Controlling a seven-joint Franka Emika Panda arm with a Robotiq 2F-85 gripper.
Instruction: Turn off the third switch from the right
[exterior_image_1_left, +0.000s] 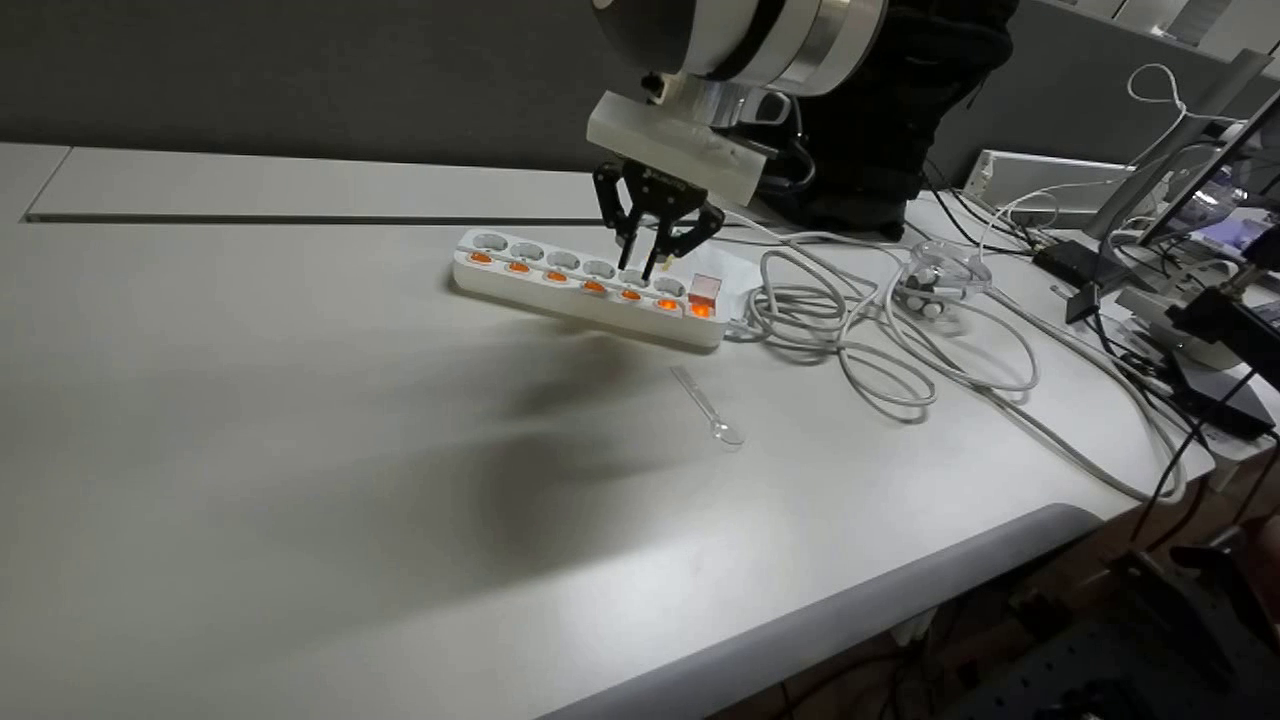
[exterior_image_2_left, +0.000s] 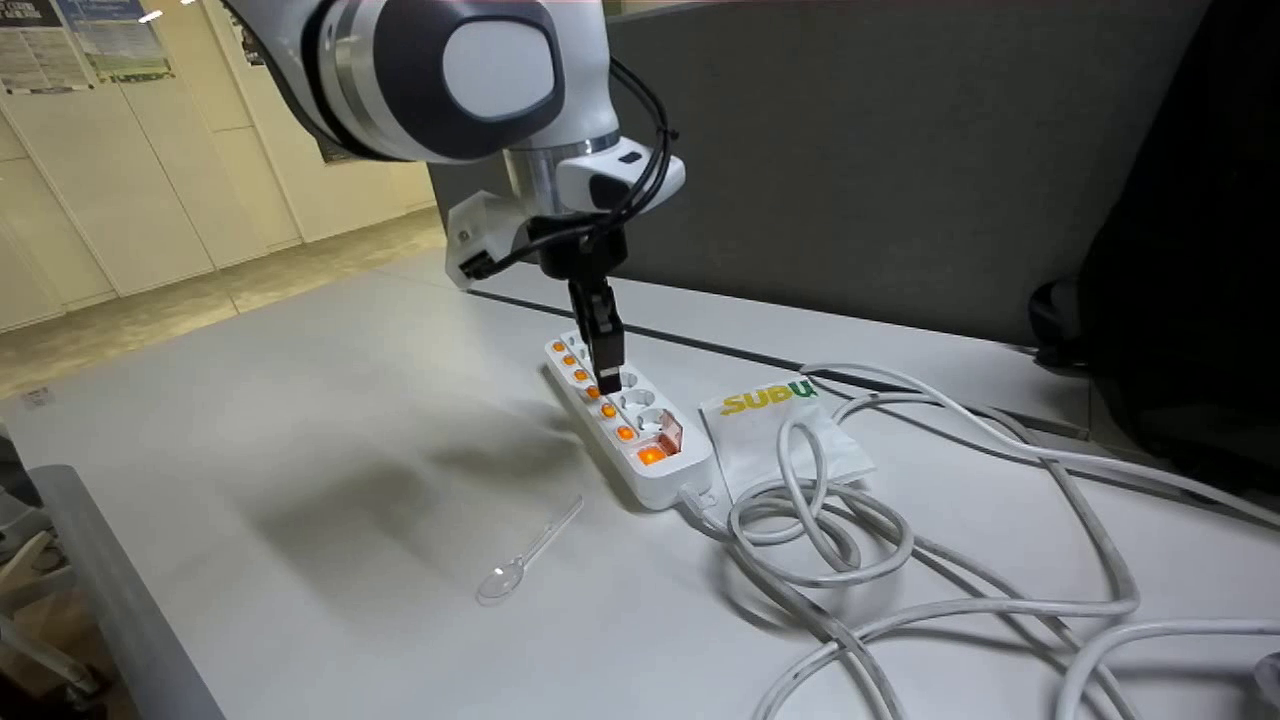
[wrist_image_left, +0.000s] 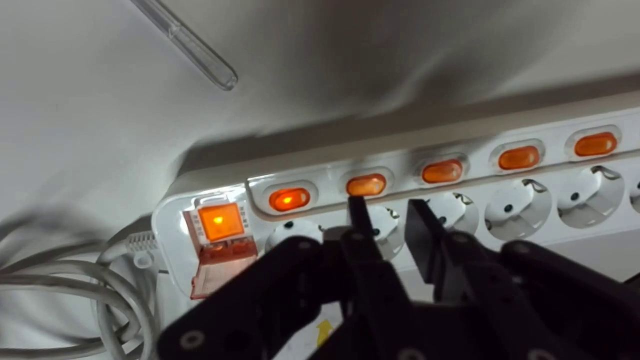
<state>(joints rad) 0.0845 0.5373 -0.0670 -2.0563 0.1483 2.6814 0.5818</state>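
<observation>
Upper centre in an exterior view, we see the third switch from the right (exterior_image_1_left: 631, 295), orange, on a white power strip (exterior_image_1_left: 585, 309), gripper (exterior_image_1_left: 635, 272) just above, fingers (exterior_image_1_left: 628, 250) parted, clear spoon (exterior_image_1_left: 704, 405) below, coiled cable (exterior_image_1_left: 800, 318) at right.

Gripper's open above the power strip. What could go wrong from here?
The gripper is open, so it could catch a look-alike neighbour instead of the third switch from the cable end, counting the square one. Nothing visible clamps the power strip; pressing might slide it.
</observation>
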